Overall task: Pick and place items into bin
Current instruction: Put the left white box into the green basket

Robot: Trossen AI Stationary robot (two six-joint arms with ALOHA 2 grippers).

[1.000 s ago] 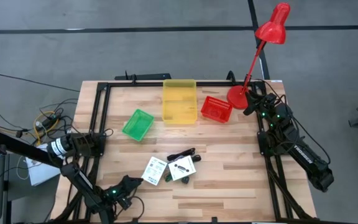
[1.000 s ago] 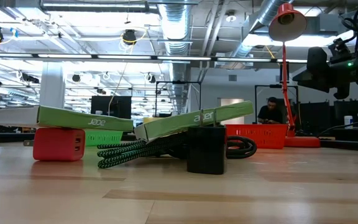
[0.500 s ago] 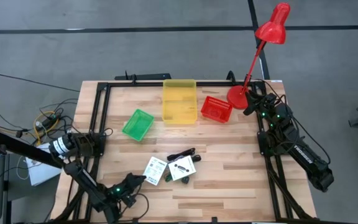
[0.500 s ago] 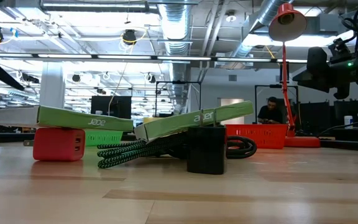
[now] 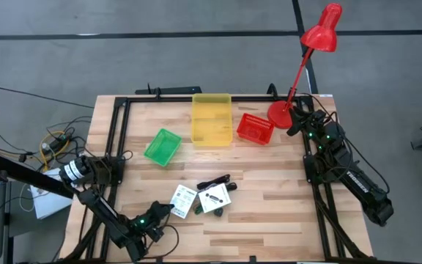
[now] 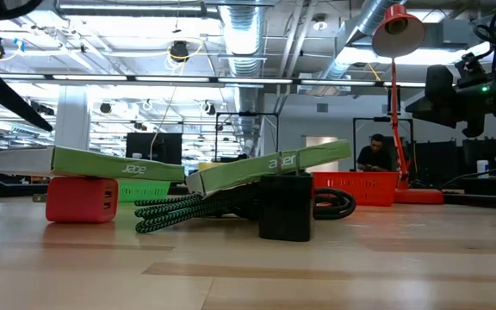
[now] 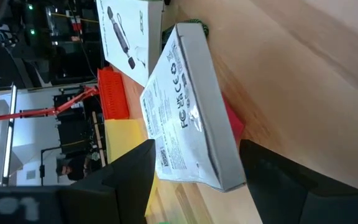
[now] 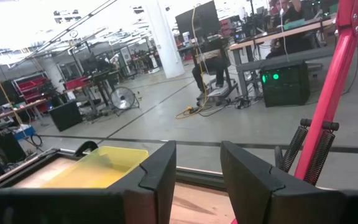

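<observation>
My left gripper (image 5: 164, 213) sits low over the near left part of the table (image 5: 269, 205), just beside the left white packet (image 5: 183, 200). Its fingers (image 7: 126, 180) stand wide apart with nothing between them; in the left wrist view the packet lies directly ahead, framed by the two dark fingers and not touched by either.

Item positions:
- The left white packet rests tilted on a small pink cube (image 6: 81, 199) (the low view shows the cube under the packet's left end).
- The second white packet (image 5: 215, 199) lies just beside the first, leaning up on a black cube (image 6: 285, 207).
- The black cable bundle (image 5: 213, 182) lies against the far edge of the second packet; in the low view its green-and-black braid runs between the two cubes.

All five items lie on the table, clustered together.

Bins stand along the far half of the table: a green bin (image 5: 162, 147), a yellow bin (image 5: 212, 119) and a red basket (image 5: 255, 129), left to right.

My right gripper (image 5: 296, 116) waits at the far right corner, beside the base of the red lamp (image 5: 308, 60). Its fingers (image 8: 160, 180) are partly open, with clear space between them and nothing held.
</observation>
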